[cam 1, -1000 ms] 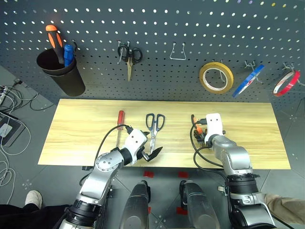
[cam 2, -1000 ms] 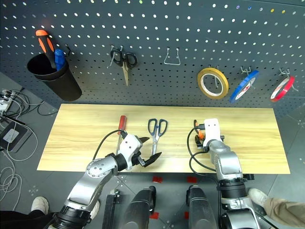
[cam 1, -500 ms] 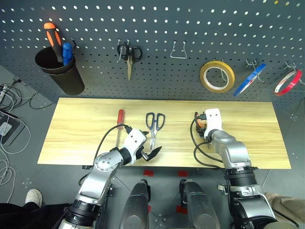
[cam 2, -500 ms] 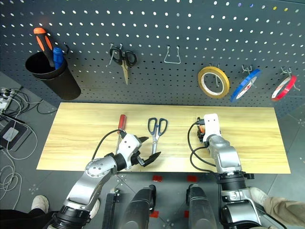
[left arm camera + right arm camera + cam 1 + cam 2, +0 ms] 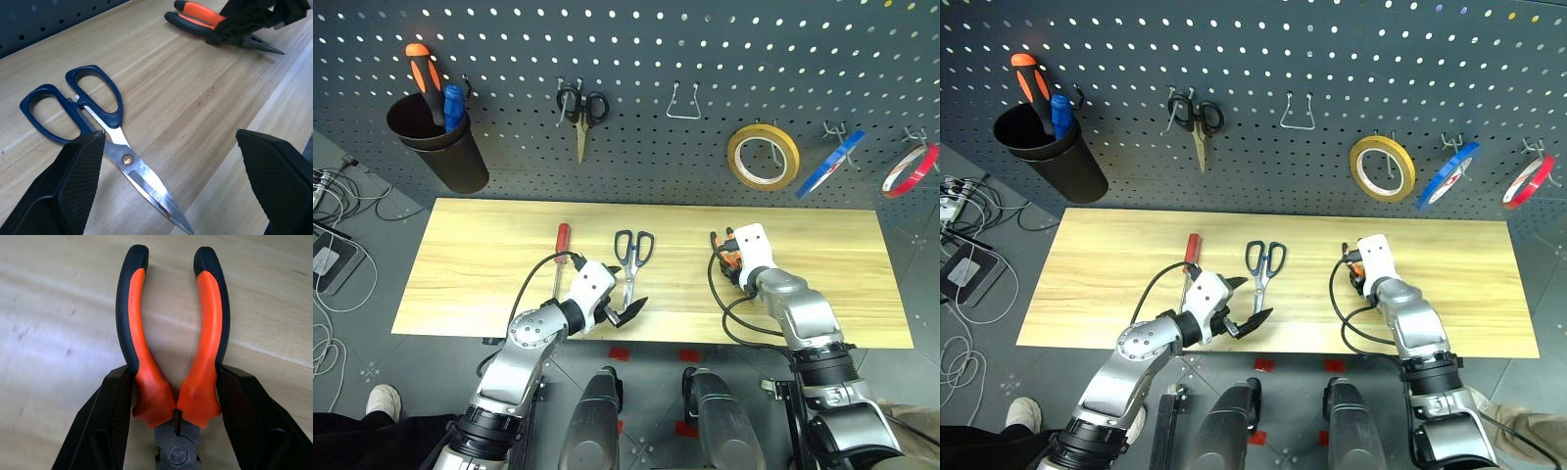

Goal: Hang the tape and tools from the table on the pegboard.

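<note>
The orange-and-black pliers [image 5: 171, 347] lie flat on the light wood table [image 5: 480, 264], right of centre. My right gripper [image 5: 178, 401] is shut on them, one finger pressed against each handle just above the pivot. The large blue-looped scissors [image 5: 93, 115] lie mid-table, their blade tips between the fingers of my open left gripper [image 5: 168, 142] near the front edge. A red-handled screwdriver [image 5: 562, 245] lies to the left of the scissors. On the dark pegboard [image 5: 705, 49], the thin red tape [image 5: 911, 168] hangs on a hook at the far right.
A black cup [image 5: 440, 152] at the pegboard's left holds an orange-and-black and a blue screwdriver. Small dark scissors [image 5: 579, 110], an empty wire hook [image 5: 681, 103], a yellow roll [image 5: 762, 157] and a blue roll [image 5: 830, 164] also hang there. Cables [image 5: 328, 255] lie on the floor at left.
My right gripper has shut on the pliers' handles, and its wrist has rolled with the elbow swinging outward. The left arm has stayed still.
</note>
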`<state>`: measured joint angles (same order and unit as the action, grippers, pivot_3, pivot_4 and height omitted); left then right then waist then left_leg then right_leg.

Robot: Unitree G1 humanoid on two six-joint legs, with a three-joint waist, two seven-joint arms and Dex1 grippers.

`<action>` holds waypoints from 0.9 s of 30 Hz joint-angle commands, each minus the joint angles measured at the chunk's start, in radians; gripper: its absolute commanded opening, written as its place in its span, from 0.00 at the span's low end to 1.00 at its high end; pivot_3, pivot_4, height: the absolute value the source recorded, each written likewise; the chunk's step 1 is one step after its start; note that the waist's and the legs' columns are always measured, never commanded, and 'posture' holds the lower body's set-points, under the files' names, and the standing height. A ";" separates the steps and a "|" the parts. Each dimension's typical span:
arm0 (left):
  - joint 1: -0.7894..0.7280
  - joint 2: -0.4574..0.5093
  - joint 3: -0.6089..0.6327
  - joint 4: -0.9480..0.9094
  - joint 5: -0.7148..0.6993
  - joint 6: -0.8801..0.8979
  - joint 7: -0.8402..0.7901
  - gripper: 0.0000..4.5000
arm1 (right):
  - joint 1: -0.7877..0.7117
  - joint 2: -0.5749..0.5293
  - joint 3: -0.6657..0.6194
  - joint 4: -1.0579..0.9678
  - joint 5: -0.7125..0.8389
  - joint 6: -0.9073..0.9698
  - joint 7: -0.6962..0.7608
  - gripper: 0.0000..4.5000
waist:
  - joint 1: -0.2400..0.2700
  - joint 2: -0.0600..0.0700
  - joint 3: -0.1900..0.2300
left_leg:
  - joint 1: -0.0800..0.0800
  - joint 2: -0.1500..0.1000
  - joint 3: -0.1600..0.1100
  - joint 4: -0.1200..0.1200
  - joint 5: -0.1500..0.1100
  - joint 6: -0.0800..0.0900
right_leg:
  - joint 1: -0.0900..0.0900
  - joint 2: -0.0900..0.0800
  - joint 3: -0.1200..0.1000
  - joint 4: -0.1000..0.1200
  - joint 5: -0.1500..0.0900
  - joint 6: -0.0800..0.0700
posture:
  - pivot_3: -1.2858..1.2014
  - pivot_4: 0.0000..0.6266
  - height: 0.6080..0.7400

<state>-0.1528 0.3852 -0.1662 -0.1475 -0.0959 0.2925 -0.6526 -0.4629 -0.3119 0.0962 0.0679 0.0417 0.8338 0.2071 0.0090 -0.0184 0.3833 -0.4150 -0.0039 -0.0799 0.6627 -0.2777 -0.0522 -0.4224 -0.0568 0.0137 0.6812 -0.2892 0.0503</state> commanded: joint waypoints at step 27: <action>0.014 -0.025 -0.023 -0.146 -0.059 0.012 -0.025 1.00 | 0.086 -0.392 0.163 -0.092 -0.104 -0.261 0.517 0.52 | 0.019 -0.006 -0.004 | -0.002 0.000 -0.002 0.001 0.005 -0.009 | 0.001 -0.003 -0.005 -0.001 0.000 0.000 | 0.58 0.46 1.00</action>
<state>-0.1555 0.3527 -0.2014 -0.2201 -0.1213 0.3002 -0.6670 -0.3939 -0.7162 0.3172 0.0515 -0.0916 0.5470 0.7368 0.0276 -0.0242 0.3791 -0.4166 -0.0039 -0.0821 0.6641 -0.2726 -0.0612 -0.4213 -0.0604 0.0090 0.6802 -0.2890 0.0505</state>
